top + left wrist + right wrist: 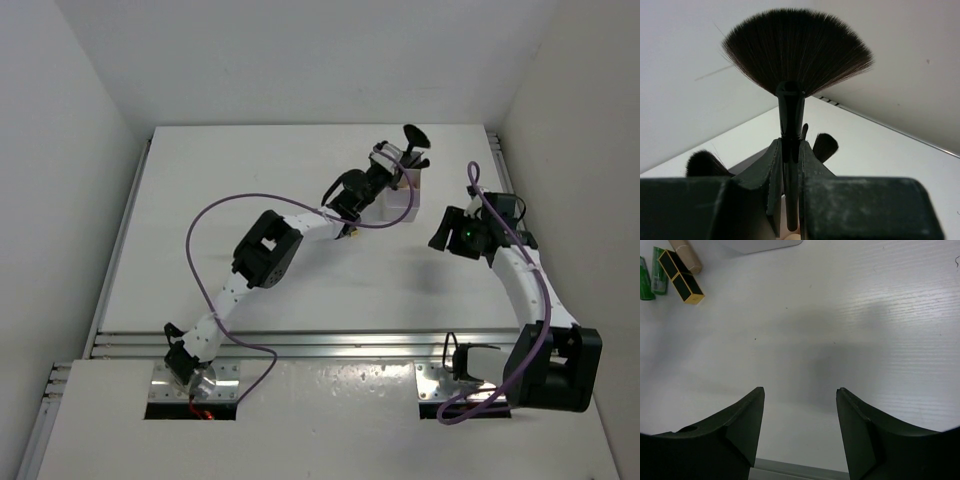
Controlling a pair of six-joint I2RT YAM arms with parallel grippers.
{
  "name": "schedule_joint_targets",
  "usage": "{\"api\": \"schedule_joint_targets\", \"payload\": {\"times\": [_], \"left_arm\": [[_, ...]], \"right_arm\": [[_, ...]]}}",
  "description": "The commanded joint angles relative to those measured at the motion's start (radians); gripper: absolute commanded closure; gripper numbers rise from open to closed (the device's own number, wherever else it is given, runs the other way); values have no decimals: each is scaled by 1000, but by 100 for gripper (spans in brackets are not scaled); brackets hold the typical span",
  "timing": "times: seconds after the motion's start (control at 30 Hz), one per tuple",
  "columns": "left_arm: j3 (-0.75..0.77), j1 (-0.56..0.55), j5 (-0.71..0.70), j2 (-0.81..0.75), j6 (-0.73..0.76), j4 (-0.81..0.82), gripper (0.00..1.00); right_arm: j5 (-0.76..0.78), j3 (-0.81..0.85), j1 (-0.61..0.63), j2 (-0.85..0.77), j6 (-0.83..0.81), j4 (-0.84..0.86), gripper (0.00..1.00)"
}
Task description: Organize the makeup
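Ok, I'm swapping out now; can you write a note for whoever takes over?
Left gripper: shut on a fan brush, held at the white box; two more brush heads show beside it.
Right gripper: open, empty, above bare table.
Green tubes, black-gold tube and tan tube lie on the table beside the box.
Sponges in view.
To do: seat this brush, then box the tubes.

Fan brush (792, 75), seemingly upright, in gripper (790, 150)

Robot lab test cell, white table (250, 160) below left gripper (400, 160), plain white walls (70, 150) beyond it, aluminium rail (300, 343), purple cables (250, 196) behind it.
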Motion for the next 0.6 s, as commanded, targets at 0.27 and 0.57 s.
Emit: {"api": "schedule_joint_targets", "payload": {"times": [0.27,0.57], "left_arm": [[53,49,150,-66,-2,88,100],[105,49,171,-62,-14,131,100]], "right_arm": [[-10,74,-4,5,-38,-38,41],[-10,95,-2,12,-38,-45,41]]}}
